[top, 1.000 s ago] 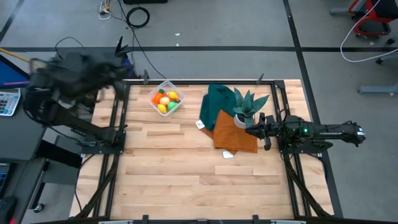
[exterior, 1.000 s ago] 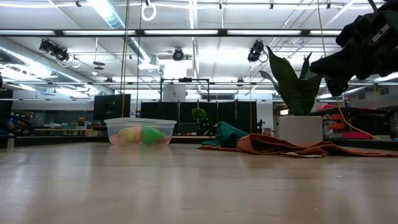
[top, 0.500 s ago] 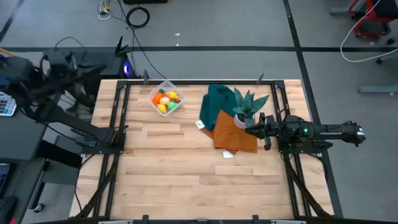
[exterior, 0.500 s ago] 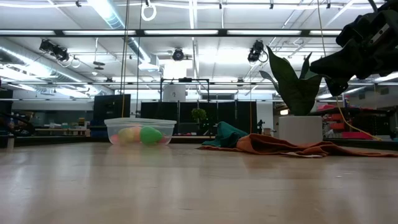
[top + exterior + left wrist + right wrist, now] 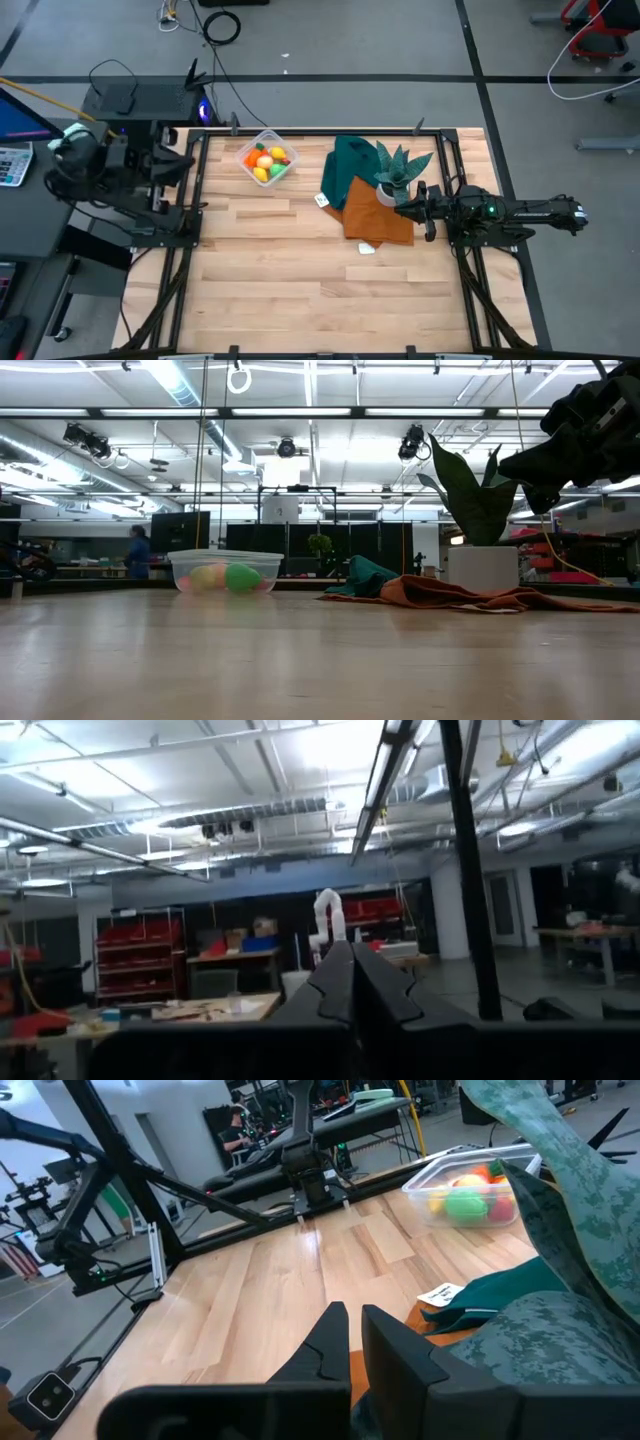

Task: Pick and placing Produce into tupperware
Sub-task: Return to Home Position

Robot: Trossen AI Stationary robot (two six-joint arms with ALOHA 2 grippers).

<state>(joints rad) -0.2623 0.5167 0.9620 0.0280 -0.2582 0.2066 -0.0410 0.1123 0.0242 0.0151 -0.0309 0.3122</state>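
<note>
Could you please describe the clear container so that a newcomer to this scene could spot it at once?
On the wooden table, look near the top-left corner in the high view, left of the green cloth and potted plant. A small tub sits there alone, the only see-through thing, holding yellow, orange and green toy produce.

The clear tupperware stands upright near the table's far edge, holding yellow, orange and green produce.

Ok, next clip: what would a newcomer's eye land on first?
The clear tupperware, packed with bright produce, sits near the table's far edge, left of centre. To its right the spiky potted plant stands amid crumpled green and orange cloths, the right gripper beside its pot; the left arm is folded off the table's left side.
</note>
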